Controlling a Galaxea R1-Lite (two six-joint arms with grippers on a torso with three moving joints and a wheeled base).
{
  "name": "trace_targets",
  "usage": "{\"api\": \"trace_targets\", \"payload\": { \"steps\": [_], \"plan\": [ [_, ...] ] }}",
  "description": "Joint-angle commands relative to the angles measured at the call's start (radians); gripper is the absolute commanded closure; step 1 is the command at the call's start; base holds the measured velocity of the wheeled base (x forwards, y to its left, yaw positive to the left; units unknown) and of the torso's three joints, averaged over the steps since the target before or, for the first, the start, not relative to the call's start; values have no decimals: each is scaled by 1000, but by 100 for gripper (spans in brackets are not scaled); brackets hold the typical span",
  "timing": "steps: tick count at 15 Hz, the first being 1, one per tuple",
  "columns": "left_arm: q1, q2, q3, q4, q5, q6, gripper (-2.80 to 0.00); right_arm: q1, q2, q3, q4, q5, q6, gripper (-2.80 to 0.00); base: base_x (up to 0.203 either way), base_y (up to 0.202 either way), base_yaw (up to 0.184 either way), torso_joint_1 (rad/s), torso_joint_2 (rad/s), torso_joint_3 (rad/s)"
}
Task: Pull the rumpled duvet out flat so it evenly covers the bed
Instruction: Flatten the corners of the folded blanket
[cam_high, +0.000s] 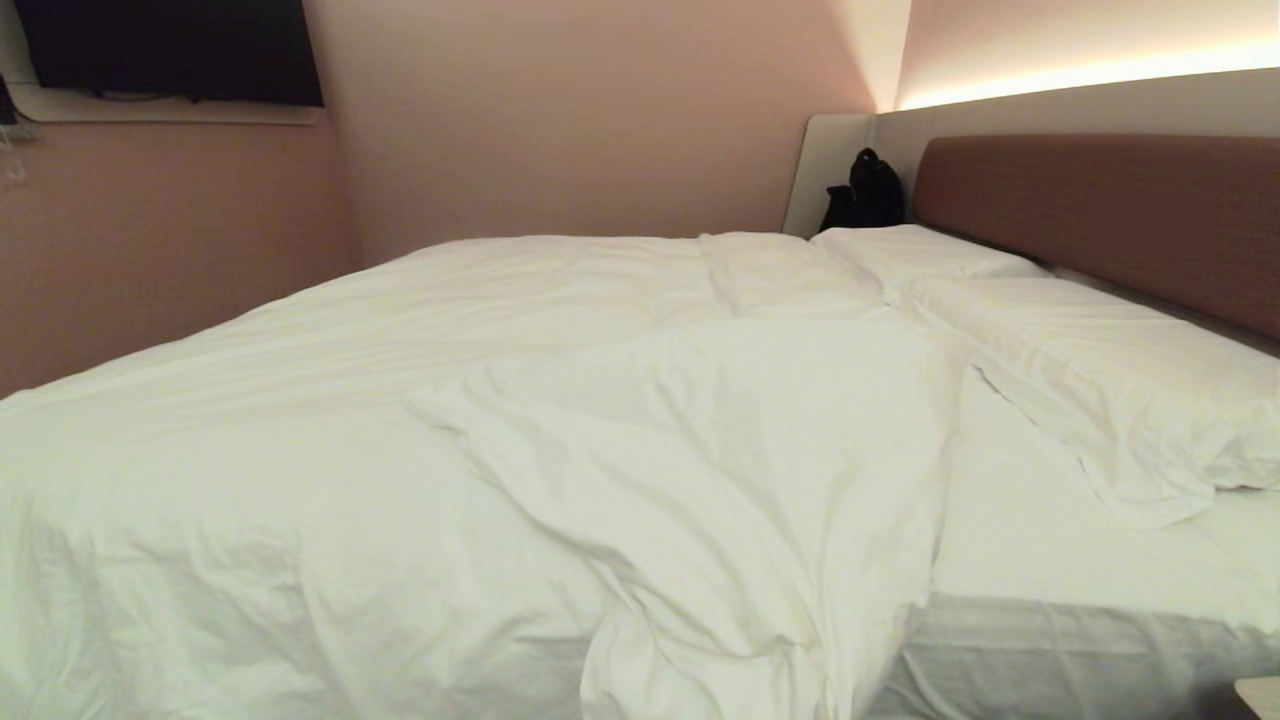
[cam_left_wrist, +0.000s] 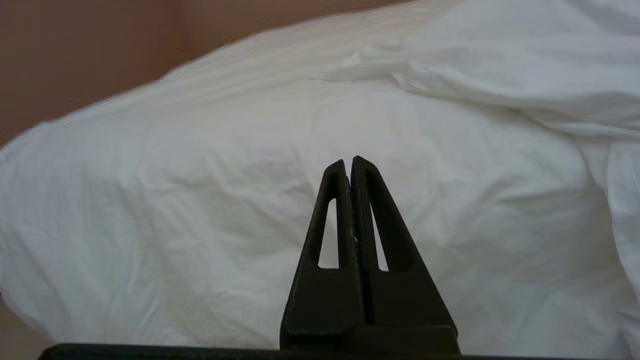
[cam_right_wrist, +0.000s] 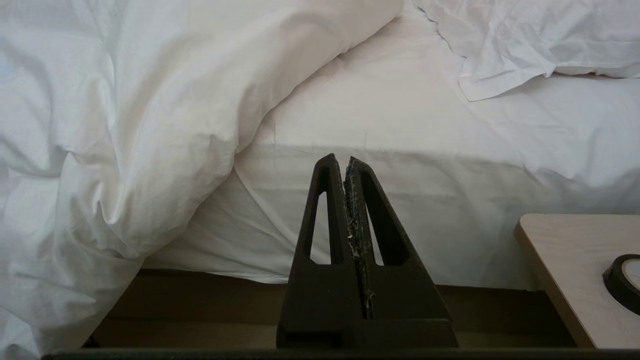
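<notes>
From my head camera I see the bed (cam_high: 1060, 560) stretching away to a brown headboard (cam_high: 1110, 215) on the right. The duvet (cam_high: 420, 400) covers the left and middle of the mattress, with a rumpled fold (cam_high: 720, 470) bunched toward the near edge and spilling over the side. To its right a strip of bare sheet shows, and two pillows (cam_high: 1090, 360) lie along the headboard. A black bag (cam_high: 865, 190) sits in the far corner, and a dark screen (cam_high: 170, 50) hangs on the wall at upper left. Neither arm shows here.

From my left wrist camera, the left claw (cam_left_wrist: 349, 162) has its fingers pressed together, holding nothing. It points at the duvet's puffy side, which hangs over the bed edge, but stays clear of the cloth.

From my right wrist camera, the right claw (cam_right_wrist: 340, 160) is likewise pressed tight and empty. It faces the mattress side where the duvet's draped fold ends and the bare sheet begins. A pale desk (cam_right_wrist: 575, 260) stands beside the bed, with a dark round thing (cam_right_wrist: 622, 280) on it.
</notes>
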Motion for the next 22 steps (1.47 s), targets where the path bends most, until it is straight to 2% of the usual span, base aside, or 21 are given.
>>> {"api": "trace_targets", "payload": {
  "steps": [1, 4, 7, 12, 14, 22],
  "plan": [
    [0, 0, 2, 39, -1, -15, 0, 0, 0, 0, 0, 0, 0, 0, 0, 0, 0, 0, 0, 0],
    [0, 0, 2, 50, -8, -37, 0, 1, 0, 0, 0, 0, -1, 0, 0, 0, 0, 0, 0, 0],
    [0, 0, 2, 110, -10, -63, 0, 1, 0, -1, 0, 0, 0, 0, 0, 0, 0, 0, 0, 0],
    [0, 0, 2, 95, -8, -85, 0, 0, 0, 0, 0, 0, 0, 0, 0, 0, 0, 0, 0, 0],
    [0, 0, 2, 94, -1, -156, 0, 0, 0, 0, 0, 0, 0, 0, 0, 0, 0, 0, 0, 0],
    [0, 0, 2, 94, -1, -154, 0, 1, 0, -1, 0, 0, -2, 0, 0, 0, 0, 0, 0, 0]
  ]
}}
